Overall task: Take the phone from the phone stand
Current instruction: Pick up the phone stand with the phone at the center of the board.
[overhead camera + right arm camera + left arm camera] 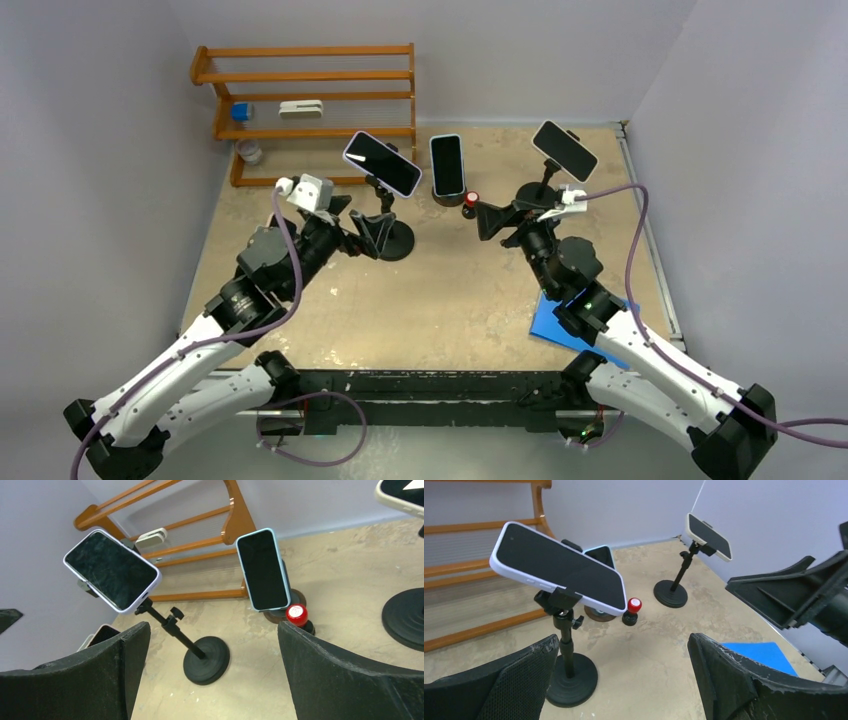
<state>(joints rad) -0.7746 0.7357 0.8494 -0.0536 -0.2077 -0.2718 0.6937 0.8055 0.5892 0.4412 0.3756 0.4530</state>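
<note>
Left gripper (366,230) spread wide, gripping nothing; right gripper (494,218) likewise, both high over the tabletop (440,300). The surface is beige, mottled and scuffed, closed in by plain pale walls (90,150). Three phones sit tilted on stands: white-cased phone (382,163) on the black stand (396,243) just beside the left gripper, blue-cased phone (447,165) at centre, cream-cased phone (564,150) at right. Wooden rack (310,95) in the back-left corner, blue sheet (556,322) by the right arm.
</note>
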